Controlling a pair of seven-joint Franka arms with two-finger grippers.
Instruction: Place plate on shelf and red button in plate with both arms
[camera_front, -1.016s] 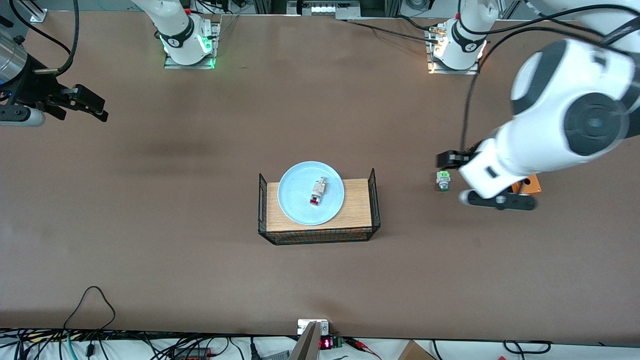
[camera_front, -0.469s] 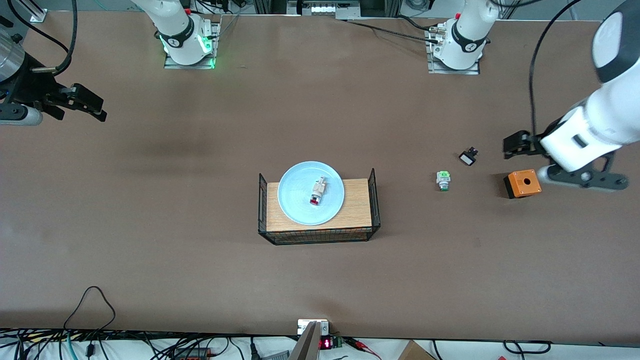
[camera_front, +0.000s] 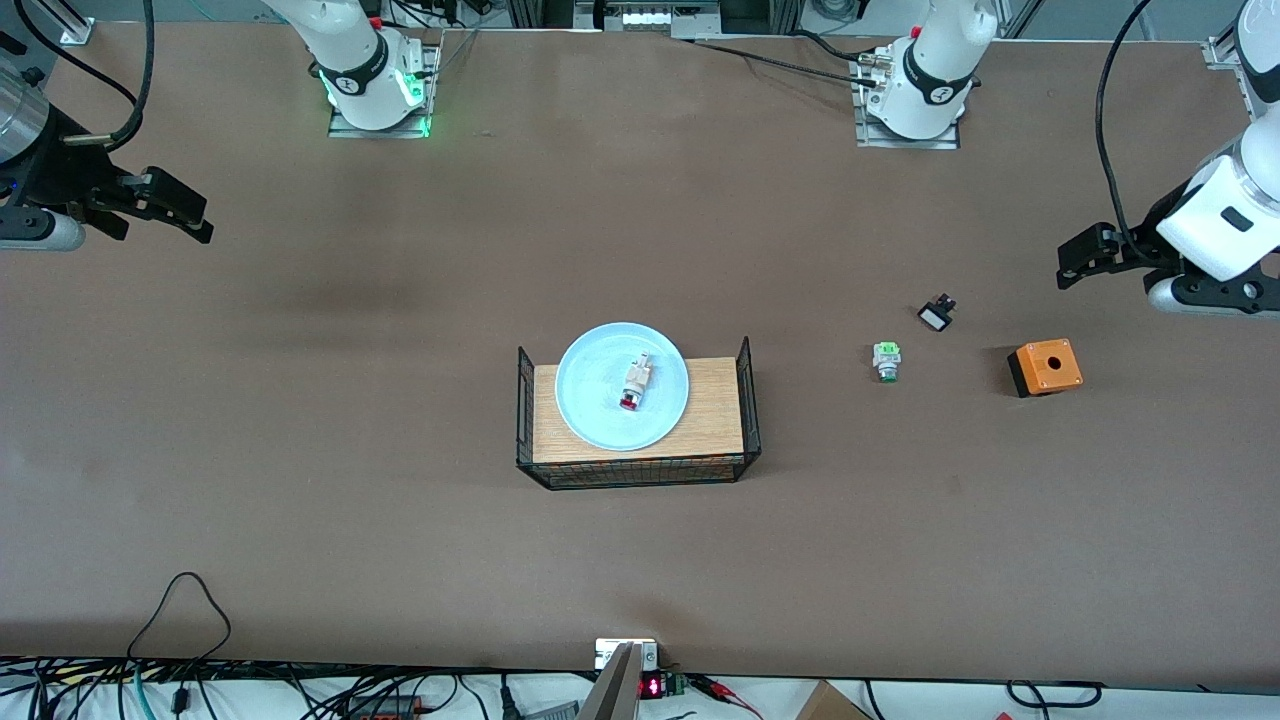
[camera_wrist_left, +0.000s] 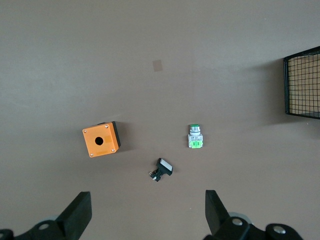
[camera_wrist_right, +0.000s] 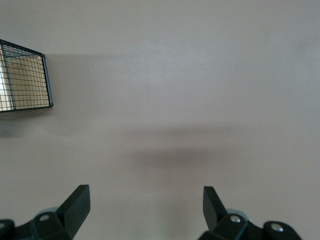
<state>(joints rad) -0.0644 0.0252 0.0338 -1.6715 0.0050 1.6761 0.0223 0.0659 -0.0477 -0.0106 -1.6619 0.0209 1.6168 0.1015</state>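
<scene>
Both grippers hang wide apart and empty: left gripper (camera_front: 1085, 262) and right gripper (camera_front: 170, 208) at their table ends, well clear of the plate (camera_front: 600, 400) bearing the red button (camera_front: 634, 384).

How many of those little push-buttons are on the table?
2. The red button lies on the plate in the wire tray; the green button sits on the bare table toward the left arm's end.

Robotics lab: two arm bases (camera_front: 375, 85) bolted to brown table (camera_front: 400, 500), cable tangle (camera_front: 300, 695) w/ electronics along edge.
</scene>
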